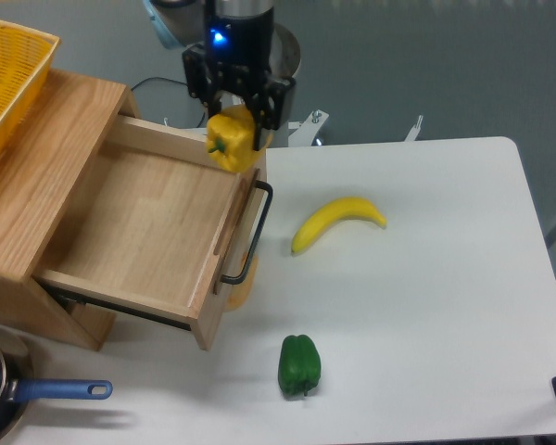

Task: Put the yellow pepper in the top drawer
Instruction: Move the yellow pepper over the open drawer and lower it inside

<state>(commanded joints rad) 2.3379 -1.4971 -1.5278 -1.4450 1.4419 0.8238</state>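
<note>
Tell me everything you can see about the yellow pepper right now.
The yellow pepper is small, blocky and lobed, with glossy yellow skin and a short stem stub showing on its left face. It hangs in the air, clamped from above by the pincer, whose black fingers grip its upper part. In this view it sits over the back right corner of the open top drawer, near the drawer's front panel. Nothing else touches it, and it is not yet resting on the drawer's wooden bottom.

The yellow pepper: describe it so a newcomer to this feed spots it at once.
Find the big open top drawer of light wood at the left. Over its back right corner hangs the robot's hand, and the yellow pepper is clamped in it. It is blocky, lobed and glossy, unlike the long curved banana, and yellow, unlike the green pepper on the table.
</note>
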